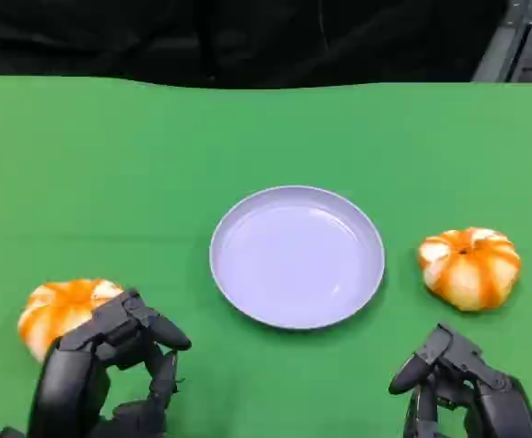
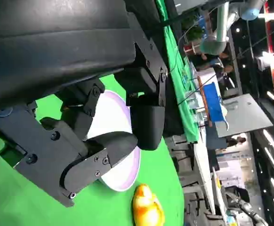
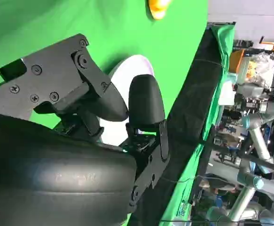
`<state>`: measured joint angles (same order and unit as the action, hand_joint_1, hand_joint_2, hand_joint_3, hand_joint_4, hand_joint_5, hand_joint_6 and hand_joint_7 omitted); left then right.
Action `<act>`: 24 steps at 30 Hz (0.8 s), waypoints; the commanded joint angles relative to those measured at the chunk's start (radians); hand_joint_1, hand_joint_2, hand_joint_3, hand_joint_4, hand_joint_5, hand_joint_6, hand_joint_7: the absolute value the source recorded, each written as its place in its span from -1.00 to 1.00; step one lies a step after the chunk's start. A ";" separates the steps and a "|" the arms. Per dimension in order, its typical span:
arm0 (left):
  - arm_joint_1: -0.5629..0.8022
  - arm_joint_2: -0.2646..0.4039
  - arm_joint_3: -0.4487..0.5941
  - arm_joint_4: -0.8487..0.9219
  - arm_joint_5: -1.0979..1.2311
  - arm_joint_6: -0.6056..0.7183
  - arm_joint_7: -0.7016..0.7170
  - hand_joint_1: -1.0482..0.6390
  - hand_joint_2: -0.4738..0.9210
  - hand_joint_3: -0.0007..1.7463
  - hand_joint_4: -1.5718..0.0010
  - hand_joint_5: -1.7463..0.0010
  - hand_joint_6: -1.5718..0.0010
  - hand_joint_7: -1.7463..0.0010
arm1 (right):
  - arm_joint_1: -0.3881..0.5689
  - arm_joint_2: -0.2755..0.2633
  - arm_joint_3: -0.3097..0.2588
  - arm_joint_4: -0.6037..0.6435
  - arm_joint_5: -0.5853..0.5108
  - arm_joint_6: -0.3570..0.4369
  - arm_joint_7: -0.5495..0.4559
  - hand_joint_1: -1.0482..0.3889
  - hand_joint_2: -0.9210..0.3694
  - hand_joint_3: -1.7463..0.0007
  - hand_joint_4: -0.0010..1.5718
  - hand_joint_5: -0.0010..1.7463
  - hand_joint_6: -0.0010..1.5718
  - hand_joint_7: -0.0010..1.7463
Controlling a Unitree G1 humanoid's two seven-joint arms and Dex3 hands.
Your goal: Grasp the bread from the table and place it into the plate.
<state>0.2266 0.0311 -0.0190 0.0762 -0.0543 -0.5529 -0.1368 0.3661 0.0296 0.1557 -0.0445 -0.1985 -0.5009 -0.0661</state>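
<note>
The bread (image 1: 470, 266) on the right lies on the green table (image 1: 110, 164), near the plate (image 1: 297, 256) but apart from it; it is round, with no clear long axis. Another bread (image 1: 63, 311) lies at the left, just behind the left hand (image 1: 110, 370). The right hand (image 1: 462, 383) is near the front edge. Both hands hold nothing, fingers shut. No readable writing is seen. Behind the table is black cloth.
</note>
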 commanded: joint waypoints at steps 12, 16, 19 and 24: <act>-0.013 0.013 0.030 0.007 0.061 -0.014 0.048 -0.01 0.32 0.34 -0.02 -0.81 -0.01 -0.54 | -0.001 -0.006 -0.005 0.006 0.001 -0.005 -0.014 0.15 -0.61 -0.62 0.15 1.00 -0.31 1.00; -0.044 0.036 0.066 0.051 0.244 -0.071 0.168 -0.03 0.54 -0.10 0.07 -0.24 -0.08 0.31 | 0.002 -0.004 -0.003 0.001 0.001 -0.001 -0.014 0.15 -0.61 -0.62 0.14 1.00 -0.31 1.00; -0.056 0.067 0.075 0.046 0.393 -0.045 0.247 -0.07 0.80 -0.54 0.17 0.04 -0.06 0.76 | 0.005 -0.002 0.000 -0.004 -0.001 0.002 -0.016 0.15 -0.62 -0.62 0.14 1.00 -0.31 1.00; -0.054 0.135 0.070 -0.049 0.650 0.114 0.321 -0.26 0.99 -0.89 0.52 0.03 0.15 0.98 | 0.015 0.005 0.005 -0.020 -0.001 0.017 -0.018 0.15 -0.62 -0.61 0.14 1.00 -0.31 1.00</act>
<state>0.1751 0.1203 0.0448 0.0784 0.5066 -0.5066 0.1494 0.3687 0.0359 0.1625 -0.0453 -0.2025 -0.4989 -0.0769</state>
